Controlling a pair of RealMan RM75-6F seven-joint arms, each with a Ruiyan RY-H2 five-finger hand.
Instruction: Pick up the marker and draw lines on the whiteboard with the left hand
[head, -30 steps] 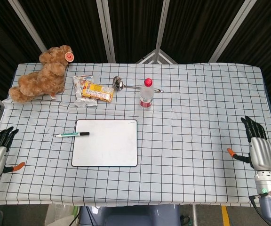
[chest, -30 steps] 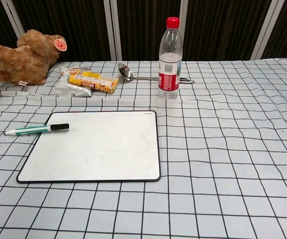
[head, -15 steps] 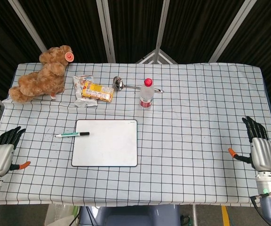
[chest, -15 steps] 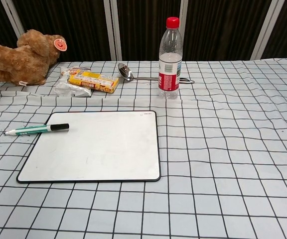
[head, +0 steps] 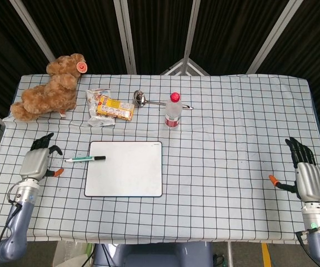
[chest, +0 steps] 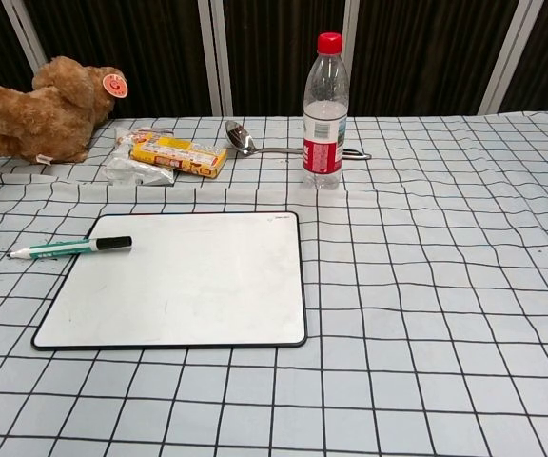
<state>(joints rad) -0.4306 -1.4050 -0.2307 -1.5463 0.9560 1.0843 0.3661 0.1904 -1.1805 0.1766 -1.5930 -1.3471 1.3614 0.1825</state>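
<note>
Beside the green-barrelled, black-capped marker (head: 85, 159), the grey left hand (head: 38, 161) is hovering empty with fingers spread; it should be lowering squarely over the barrel and pinching mid-length.

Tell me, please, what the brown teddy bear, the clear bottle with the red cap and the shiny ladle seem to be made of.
Brown teddy bear: likely soft plush; its surface looks fuzzy and matte.
Clear bottle with the red cap: probably thin plastic, see-through and ribbed.
Shiny ladle: seemingly polished metal; its bowl gives mirror-like reflections.
</note>
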